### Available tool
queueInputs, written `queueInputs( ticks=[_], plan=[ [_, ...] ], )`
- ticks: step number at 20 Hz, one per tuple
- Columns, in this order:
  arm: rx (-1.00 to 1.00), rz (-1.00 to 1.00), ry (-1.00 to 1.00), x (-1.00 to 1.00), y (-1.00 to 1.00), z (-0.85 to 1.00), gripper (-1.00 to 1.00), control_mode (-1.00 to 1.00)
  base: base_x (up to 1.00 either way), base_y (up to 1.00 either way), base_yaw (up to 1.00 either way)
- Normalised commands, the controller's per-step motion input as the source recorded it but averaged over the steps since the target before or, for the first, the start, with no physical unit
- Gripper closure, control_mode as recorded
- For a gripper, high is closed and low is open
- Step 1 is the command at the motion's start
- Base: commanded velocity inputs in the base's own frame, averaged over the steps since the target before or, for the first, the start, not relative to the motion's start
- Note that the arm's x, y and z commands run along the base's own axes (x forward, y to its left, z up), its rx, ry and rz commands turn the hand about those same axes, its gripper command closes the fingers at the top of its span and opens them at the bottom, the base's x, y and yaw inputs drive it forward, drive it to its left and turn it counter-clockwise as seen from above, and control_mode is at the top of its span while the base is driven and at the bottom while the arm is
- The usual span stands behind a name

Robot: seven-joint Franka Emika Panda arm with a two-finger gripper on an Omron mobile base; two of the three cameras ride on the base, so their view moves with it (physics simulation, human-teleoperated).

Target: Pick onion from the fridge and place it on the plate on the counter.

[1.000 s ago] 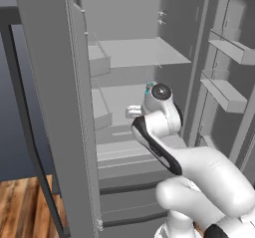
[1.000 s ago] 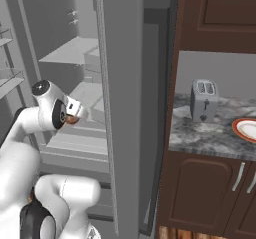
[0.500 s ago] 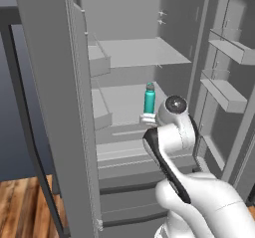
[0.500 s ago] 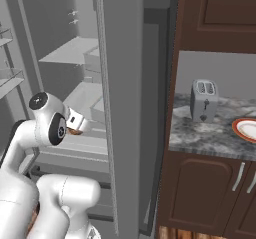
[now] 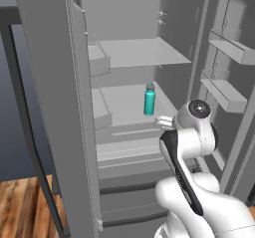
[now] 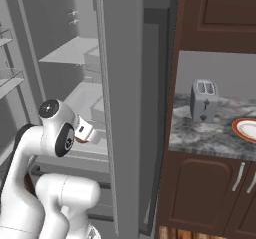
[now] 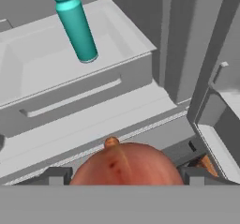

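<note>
Onion (image 7: 125, 164) sits between the two dark fingertips (image 7: 55, 176) at the bottom of the hand view, orange-brown with a small stem nub on top; the gripper (image 7: 125, 174) is clenched on it. In the right base view a sliver of the same orange-brown shows beside the white hand (image 6: 86, 132), in front of the open fridge (image 6: 120, 108).

Taking the fridge as reference: its door stands open, and the grey door bins (image 5: 226, 48) hang to the right of the compartment in the left base view. A teal bottle (image 5: 149, 99) with a grey cap stands upright on the middle shelf (image 5: 124, 102) inside, toward the shelf's right. The hand is just outside the shelf front, below and to the right of the bottle and apart from it. In the hand view the bottle (image 7: 75, 24) stands beyond the onion, with a drawer front (image 7: 79, 101) lying between them.

The counter (image 6: 210, 133), grey-and-white marbled over dark brown cabinets (image 6: 200, 193), lies to the right of the fridge. A silver toaster (image 6: 204, 101) stands on it against the back wall. The plate (image 6: 246, 129), orange-red rimmed with a white centre, rests on the counter farther right of the toaster, cut by the picture's edge. The onion is well apart from the plate, on the fridge side.
</note>
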Motion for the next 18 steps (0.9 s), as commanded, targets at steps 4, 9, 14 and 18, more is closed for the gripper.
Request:
queueInputs(
  ticks=[4,9,14,18],
  plan=[
    [0.02,0.0,0.0,-0.19,-0.1,0.0,1.0,-1.0,0.0,0.0,0.0],
    [0.0,-0.01,0.0,-0.21,-0.1,0.0,1.0,-1.0,0.0,0.0,0.0],
    [0.0,0.0,0.0,-0.04,-0.01,0.0,1.0,1.0,-0.2,0.0,0.0],
    [0.0,0.0,0.0,0.0,0.0,0.0,1.0,1.0,-0.52,0.0,0.0]
  ],
)
